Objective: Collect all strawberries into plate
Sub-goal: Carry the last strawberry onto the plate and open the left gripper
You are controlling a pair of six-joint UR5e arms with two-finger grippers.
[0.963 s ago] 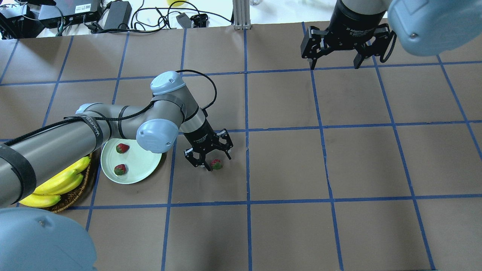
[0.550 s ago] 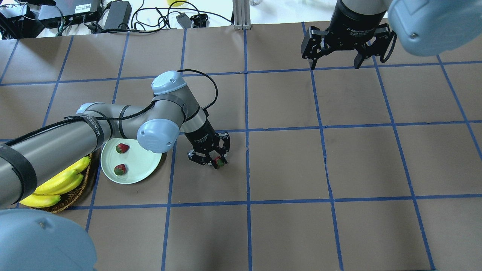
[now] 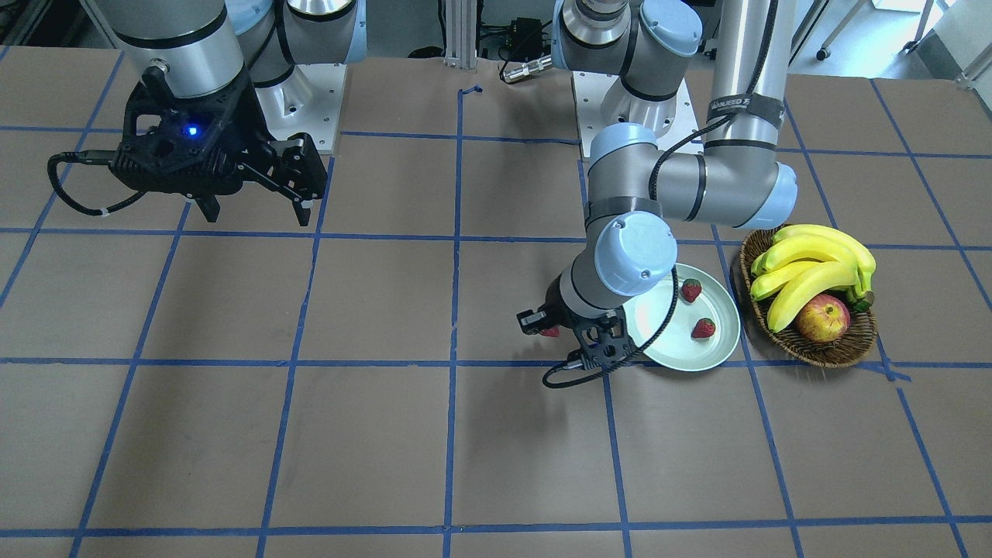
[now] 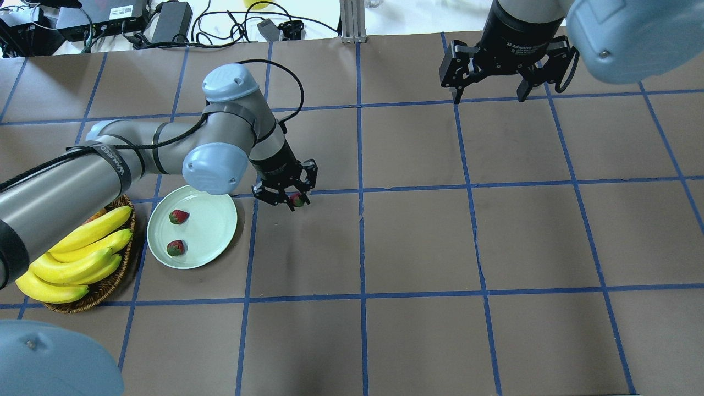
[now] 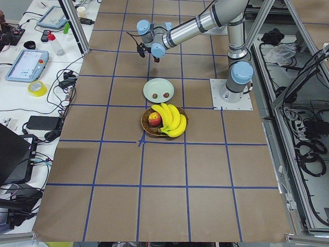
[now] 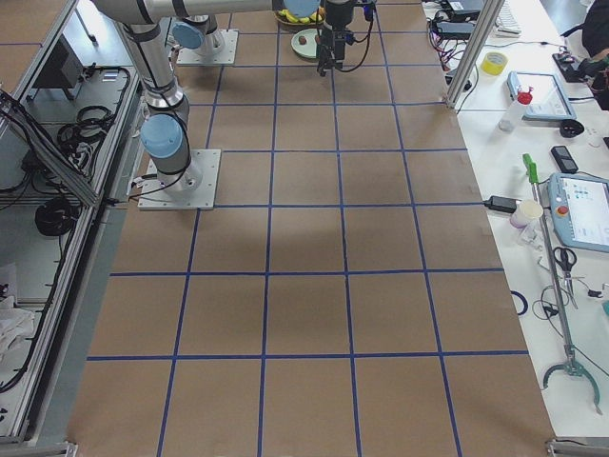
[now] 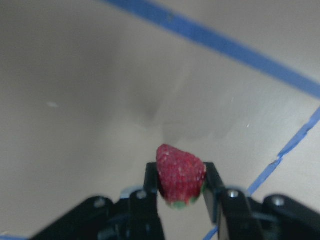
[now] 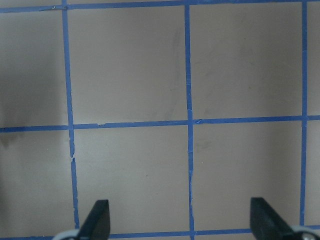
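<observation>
Holding one strawberry [image 7: 180,172]; two on plate [image 4: 212,225]

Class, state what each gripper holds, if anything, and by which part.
The left gripper pinches a small red strawberry across its sides, with the green cap end toward the palm. The right gripper is open and holds nothing.

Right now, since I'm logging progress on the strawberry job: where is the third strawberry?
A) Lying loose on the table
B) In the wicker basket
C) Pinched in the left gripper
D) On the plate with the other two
C: the left wrist view shows the strawberry clamped between the fingers of the left gripper, while only the two other strawberries lie on the plate.
</observation>
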